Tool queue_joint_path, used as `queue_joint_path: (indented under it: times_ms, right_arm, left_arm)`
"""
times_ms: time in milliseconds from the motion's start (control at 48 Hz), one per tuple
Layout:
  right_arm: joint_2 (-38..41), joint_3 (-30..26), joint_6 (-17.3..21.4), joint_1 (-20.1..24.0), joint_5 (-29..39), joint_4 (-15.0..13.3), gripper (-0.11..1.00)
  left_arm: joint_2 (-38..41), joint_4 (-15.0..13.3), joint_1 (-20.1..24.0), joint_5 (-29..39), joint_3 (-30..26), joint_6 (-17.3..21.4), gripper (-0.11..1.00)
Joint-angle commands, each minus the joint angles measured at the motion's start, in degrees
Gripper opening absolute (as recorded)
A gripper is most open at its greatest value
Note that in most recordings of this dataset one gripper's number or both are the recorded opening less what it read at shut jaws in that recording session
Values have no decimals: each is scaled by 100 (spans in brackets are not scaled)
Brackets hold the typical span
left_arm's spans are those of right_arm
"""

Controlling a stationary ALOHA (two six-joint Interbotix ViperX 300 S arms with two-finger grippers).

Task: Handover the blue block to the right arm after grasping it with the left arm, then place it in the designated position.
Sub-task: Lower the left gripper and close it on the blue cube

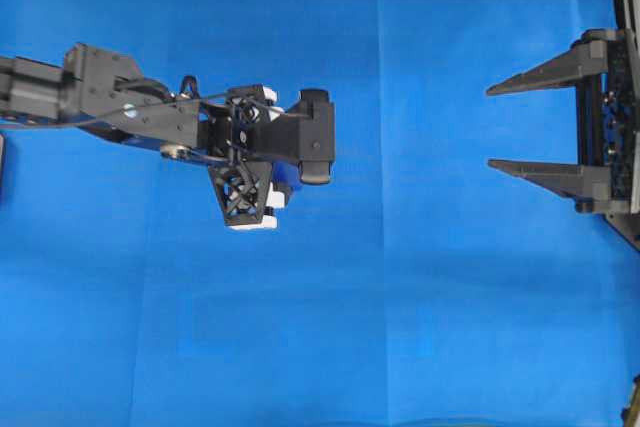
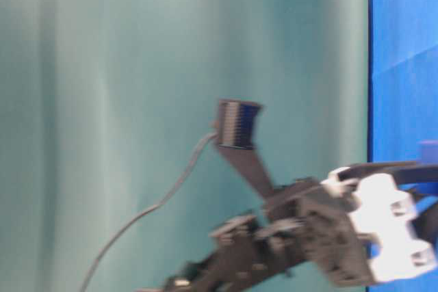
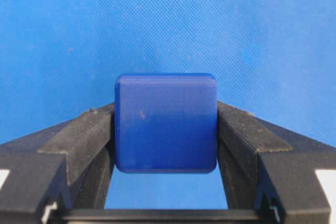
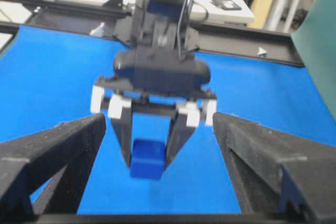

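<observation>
My left fingers (image 3: 89, 140) clamp the blue block (image 3: 166, 123); right fingers (image 1: 545, 177) spread wide apart, well off across the bench (image 1: 420, 327).

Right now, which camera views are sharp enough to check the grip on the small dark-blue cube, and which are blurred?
Left wrist view: sharp, small dark-blue cube clamped between the black left gripper fingers. Right wrist view: slightly soft, cube still readable, open right gripper in foreground. Table-level view: smeared by blur, unusable. Overhead view: crisp, but the cube is partly hidden.
</observation>
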Motion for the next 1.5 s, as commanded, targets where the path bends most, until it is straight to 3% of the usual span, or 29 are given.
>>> queue_joint_path:
  times_ms: [0, 500, 917, 1479]
  right_arm:
    - [26, -158, -9, 0, -53, 9, 98]
    - [35, -149, -9, 0, -26, 9, 98]
    - [53, -158, -9, 0, -53, 9, 98]
    - [97, -185, -9, 0, -53, 9, 98]
  left_arm:
    - [-439, 9, -9, 237, -229, 0, 49]
    - [-844, 9, -9, 1890, -1222, 18, 49]
    - [-1345, 35, -9, 2285, -1521, 26, 49]
    - [-1371, 53, -9, 2276, -1477, 26, 49]
